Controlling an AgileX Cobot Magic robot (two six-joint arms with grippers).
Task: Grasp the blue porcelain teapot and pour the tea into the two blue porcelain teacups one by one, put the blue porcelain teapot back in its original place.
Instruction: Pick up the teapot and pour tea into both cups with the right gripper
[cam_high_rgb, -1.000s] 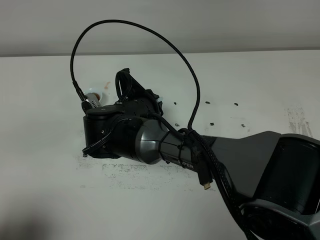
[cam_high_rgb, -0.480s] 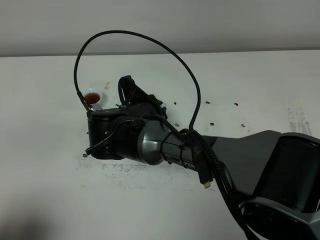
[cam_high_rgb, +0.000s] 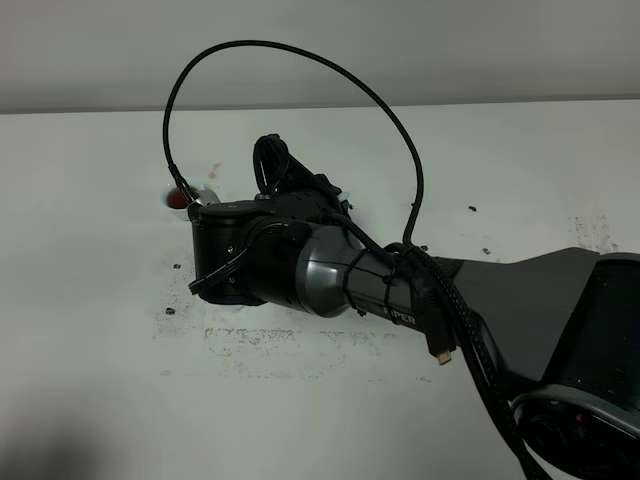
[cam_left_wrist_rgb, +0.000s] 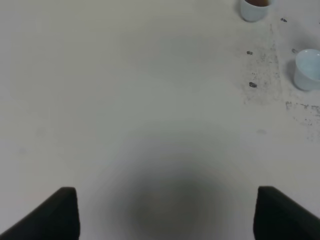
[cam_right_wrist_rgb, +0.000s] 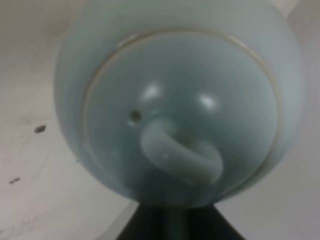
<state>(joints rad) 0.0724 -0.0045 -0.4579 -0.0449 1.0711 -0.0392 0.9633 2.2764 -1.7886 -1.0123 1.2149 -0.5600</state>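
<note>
Blue porcelain teapot (cam_right_wrist_rgb: 180, 100) | held just beside the filled teacup (cam_left_wrist_rgb: 253, 12), my right pincer (cam_right_wrist_rgb: 172, 220) clamped shut on it | just swung off that teacup, tea (cam_high_rgb: 178, 200) now inside | empty teacup (cam_left_wrist_rgb: 307, 69) next

The white surface (cam_high_rgb: 90, 300) is matt and worn. Well ahead of the left hand (cam_left_wrist_rgb: 167, 220), two pale teacups stand on it, apart from each other. The farther teacup (cam_left_wrist_rgb: 253, 11) holds reddish-brown tea (cam_left_wrist_rgb: 258, 2), and the nearer teacup (cam_left_wrist_rgb: 307, 70) looks empty. Dark specks (cam_left_wrist_rgb: 252, 85) lie on the surface near both cups. A small reddish stain (cam_high_rgb: 213, 171) marks it just beyond the farther cup, and a grey scuffed patch (cam_high_rgb: 280, 340) spreads nearer the front.
</note>
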